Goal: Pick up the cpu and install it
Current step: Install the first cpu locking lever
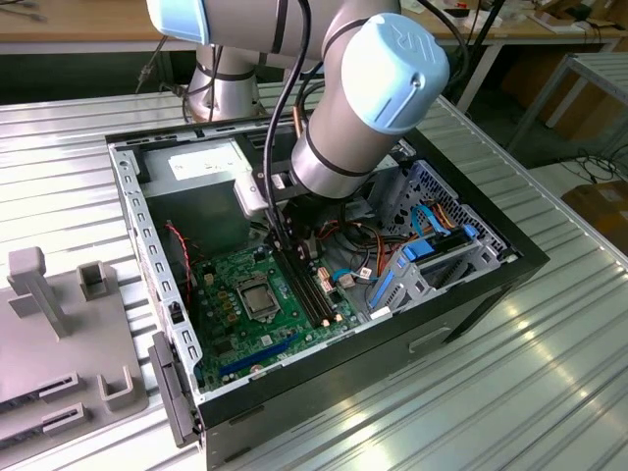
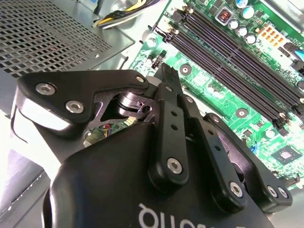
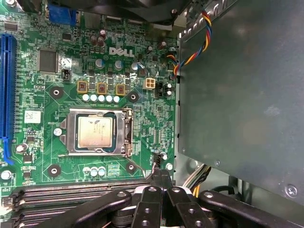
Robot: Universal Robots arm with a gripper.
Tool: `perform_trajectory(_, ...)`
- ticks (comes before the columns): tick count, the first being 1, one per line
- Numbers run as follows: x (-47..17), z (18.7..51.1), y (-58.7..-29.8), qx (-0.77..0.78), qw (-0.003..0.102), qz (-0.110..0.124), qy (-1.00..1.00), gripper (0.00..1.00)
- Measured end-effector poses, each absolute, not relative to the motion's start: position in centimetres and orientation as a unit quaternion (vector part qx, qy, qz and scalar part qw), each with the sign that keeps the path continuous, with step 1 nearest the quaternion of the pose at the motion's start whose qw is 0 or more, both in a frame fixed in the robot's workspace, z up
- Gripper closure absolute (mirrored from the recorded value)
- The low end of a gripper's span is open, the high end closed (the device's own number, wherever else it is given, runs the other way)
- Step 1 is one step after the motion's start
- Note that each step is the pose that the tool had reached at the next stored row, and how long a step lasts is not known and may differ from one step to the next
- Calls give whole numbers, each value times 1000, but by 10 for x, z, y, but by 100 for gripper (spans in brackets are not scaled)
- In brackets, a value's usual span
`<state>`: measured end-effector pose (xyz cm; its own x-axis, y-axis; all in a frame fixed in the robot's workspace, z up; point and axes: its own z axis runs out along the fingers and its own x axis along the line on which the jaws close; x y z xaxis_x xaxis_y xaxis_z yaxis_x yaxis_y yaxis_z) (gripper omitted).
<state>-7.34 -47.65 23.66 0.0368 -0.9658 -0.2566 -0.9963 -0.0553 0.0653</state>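
Cpu (image 3: pixel 95 131) seated in socket frame (image 3: pixel 124 134) — hand (image 3: pixel 160 176) closed above motherboard (image 3: pixel 142 123).

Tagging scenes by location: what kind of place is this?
Likely a robotics lab or workshop: an open PC case on a ribbed metal table, workbenches behind, a grey fixture beside it.

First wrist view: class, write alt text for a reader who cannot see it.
A silver cpu sits inside the metal socket frame on a green motherboard. The black gripper hangs beside the socket, jaws together, next to a grey metal box.
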Motion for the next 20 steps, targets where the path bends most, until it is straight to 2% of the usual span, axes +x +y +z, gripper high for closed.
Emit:
perform_trajectory(9,-73,238,-477,-718,53,104,686,89)
perform_trajectory(12,-73,241,-477,-719,47,98,687,89)
perform_trajectory(15,-73,241,-477,-720,36,88,688,89)
perform_trajectory(20,-74,242,-477,-720,29,82,689,89)
